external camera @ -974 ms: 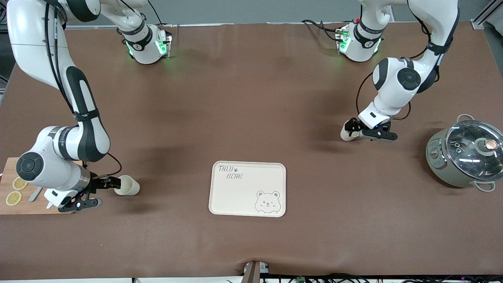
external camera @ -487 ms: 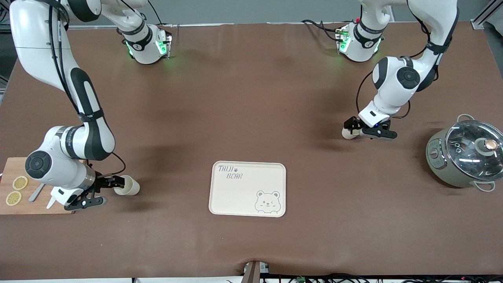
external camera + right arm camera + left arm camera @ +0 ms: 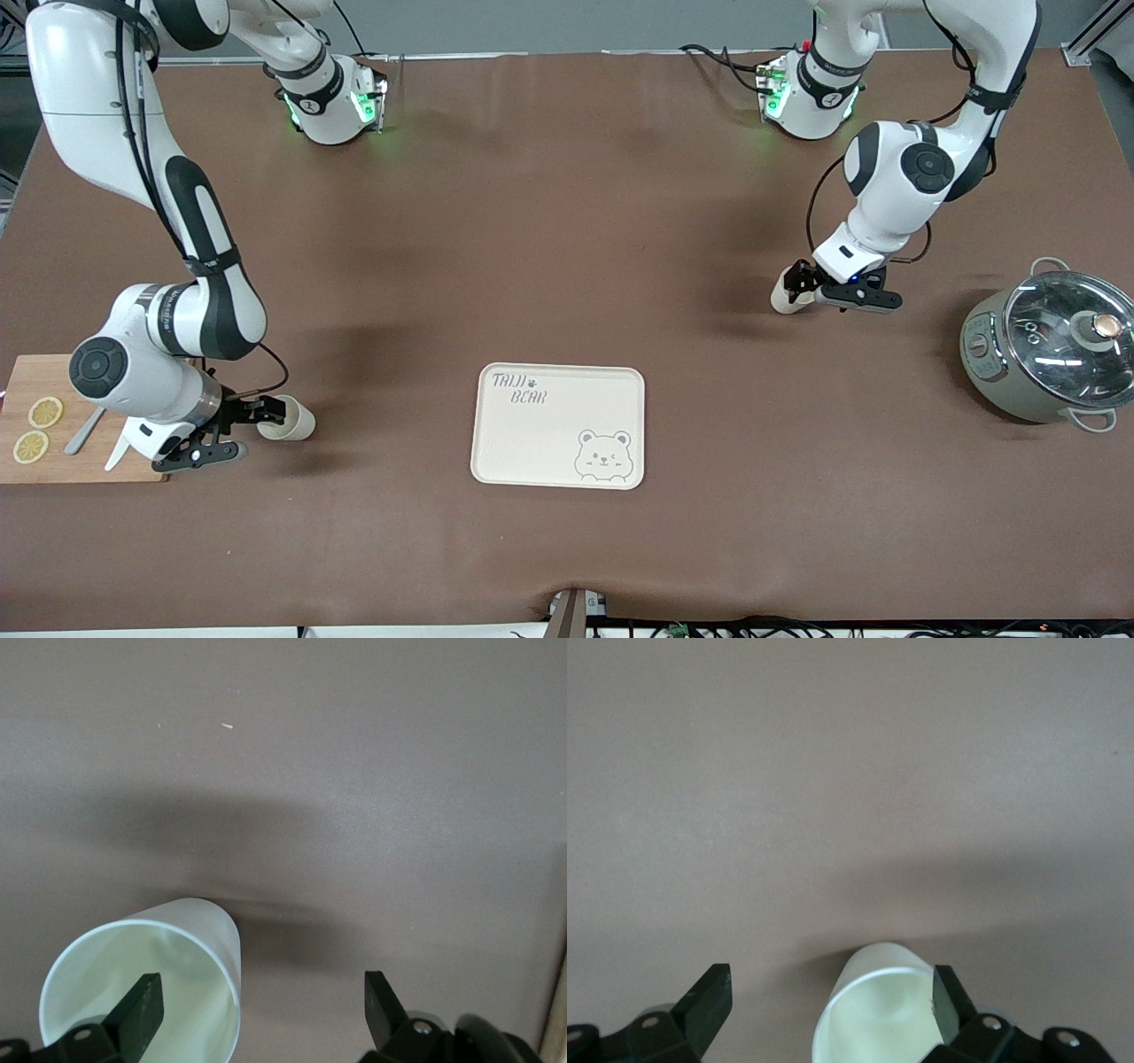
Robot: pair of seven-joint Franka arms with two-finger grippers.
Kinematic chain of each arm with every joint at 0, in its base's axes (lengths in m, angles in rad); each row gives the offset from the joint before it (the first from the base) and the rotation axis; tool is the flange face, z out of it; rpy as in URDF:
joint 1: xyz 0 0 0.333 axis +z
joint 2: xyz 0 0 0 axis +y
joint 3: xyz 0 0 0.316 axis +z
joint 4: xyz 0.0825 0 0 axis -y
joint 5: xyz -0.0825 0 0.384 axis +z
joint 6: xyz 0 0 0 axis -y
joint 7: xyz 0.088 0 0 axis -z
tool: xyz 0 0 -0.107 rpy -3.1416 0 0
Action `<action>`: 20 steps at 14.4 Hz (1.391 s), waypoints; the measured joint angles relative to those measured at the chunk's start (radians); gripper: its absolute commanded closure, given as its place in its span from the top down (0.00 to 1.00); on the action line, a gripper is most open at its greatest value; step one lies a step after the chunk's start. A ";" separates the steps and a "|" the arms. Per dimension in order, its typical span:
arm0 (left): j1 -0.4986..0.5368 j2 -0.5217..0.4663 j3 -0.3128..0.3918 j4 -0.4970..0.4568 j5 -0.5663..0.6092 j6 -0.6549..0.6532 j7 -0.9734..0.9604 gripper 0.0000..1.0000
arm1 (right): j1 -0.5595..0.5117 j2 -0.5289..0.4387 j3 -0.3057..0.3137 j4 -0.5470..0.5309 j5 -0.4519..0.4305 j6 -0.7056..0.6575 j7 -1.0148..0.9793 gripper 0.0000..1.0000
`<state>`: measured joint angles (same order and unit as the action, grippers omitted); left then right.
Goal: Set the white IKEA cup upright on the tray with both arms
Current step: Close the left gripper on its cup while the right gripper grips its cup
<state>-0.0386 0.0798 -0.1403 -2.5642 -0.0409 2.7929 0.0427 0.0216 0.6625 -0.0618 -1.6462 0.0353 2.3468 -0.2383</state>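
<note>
Brown worktop [image 3: 567, 266]. Both cups lie tipped: light, stiff, slick. Right hand [image 3: 257, 416] wide open, finger above cup's mouth; left hand [image 3: 802, 285] open around other cup [image 3: 787, 297]. Pinch the rim wall. Tray [image 3: 558, 425] empty, centre frame.

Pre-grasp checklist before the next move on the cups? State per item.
1. Left pincer open: ok.
2. Right pincer open: ok.
3. Cup near the pot between the left pincer's fingers: ok, but off-centre, close to one finger.
4. Right pincer astride the wall of the cup by the cutting board: cannot tell; one finger shows against its mouth, the other well clear of it.
5. Cups upright: not ok, both lie on their sides.
6. Cups on the tray: not ok, both are on the table, one toward each arm's end.
</note>
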 measured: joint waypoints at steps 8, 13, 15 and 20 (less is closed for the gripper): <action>0.001 -0.023 0.001 -0.018 0.000 -0.031 0.000 1.00 | 0.001 0.004 0.002 -0.014 0.000 0.027 0.000 1.00; 0.007 -0.018 0.002 -0.043 0.000 -0.029 0.003 1.00 | 0.001 0.008 0.003 -0.021 0.000 0.045 0.000 1.00; 0.014 -0.013 0.002 -0.049 0.000 -0.023 0.004 1.00 | 0.001 0.013 0.003 -0.021 0.000 0.054 0.000 1.00; 0.018 0.009 0.004 -0.051 0.000 -0.008 -0.006 0.00 | 0.004 0.019 0.004 -0.021 0.000 0.060 -0.001 0.79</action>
<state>-0.0202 0.0890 -0.1361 -2.6156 -0.0409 2.7850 0.0368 0.0255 0.6812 -0.0578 -1.6671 0.0353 2.4063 -0.2388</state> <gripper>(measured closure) 0.286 0.000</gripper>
